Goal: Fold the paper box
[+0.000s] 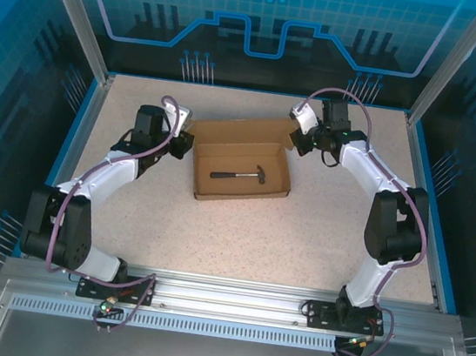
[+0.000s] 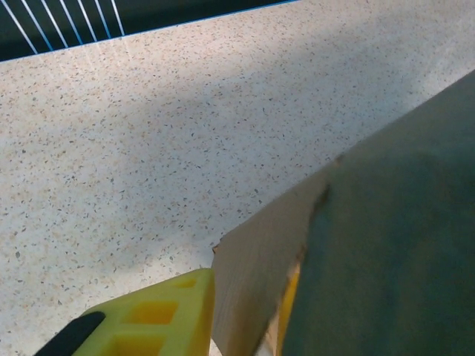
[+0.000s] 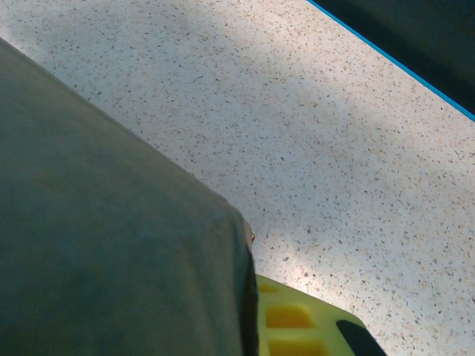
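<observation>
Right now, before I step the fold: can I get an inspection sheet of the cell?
Surface: table, speckled and level.
Job's things: box open as a shallow tray, with a flap on its far side.
Clutter: hammer lying inside the box.
Hands: left hand at the box's far-left corner, cardboard between its yellow fingers. Right hand at the far-right corner, one finger beside the cardboard, grip unclear.
Cables: cables run along both arms; no snag seen.
Surroundings: rail at the near edge, blue panels behind and to the sides.
</observation>
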You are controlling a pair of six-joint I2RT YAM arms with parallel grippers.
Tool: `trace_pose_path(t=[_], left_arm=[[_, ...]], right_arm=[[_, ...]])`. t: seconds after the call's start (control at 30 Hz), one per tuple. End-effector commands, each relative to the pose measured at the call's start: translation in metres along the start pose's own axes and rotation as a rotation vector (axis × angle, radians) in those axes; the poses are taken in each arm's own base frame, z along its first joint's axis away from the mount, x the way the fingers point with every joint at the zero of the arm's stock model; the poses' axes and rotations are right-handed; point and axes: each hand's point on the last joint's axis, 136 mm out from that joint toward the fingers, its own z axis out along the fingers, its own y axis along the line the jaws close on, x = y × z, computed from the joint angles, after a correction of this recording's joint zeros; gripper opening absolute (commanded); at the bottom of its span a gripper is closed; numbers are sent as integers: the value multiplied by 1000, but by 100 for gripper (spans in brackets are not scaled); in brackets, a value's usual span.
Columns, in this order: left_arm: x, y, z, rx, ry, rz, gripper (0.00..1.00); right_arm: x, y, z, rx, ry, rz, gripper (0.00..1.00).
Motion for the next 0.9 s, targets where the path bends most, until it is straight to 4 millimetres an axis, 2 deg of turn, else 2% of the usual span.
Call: trace_pose_path(t=[0.0, 0.17, 0.43, 0.63, 0.77, 0.87], left_arm=[[-16, 3, 0, -4, -32, -30, 22], [-21, 8, 0, -33, -50, -125, 14], [-31, 10, 3, -84, -79, -312, 10], [-36, 4, 10, -116, -98, -395, 5], [-44, -3, 16, -128, -131, -423, 4], [-51, -11, 22, -133, -150, -430, 4]], right_arm=[[-5, -3, -5, 27, 14, 48, 2], [-10, 3, -7, 88, 42, 149, 1], [-6, 22, -10, 235, 103, 440, 3], [-18, 37, -10, 267, 78, 558, 2], [-27, 33, -7, 299, 51, 616, 1], [-32, 22, -8, 340, 30, 642, 1]])
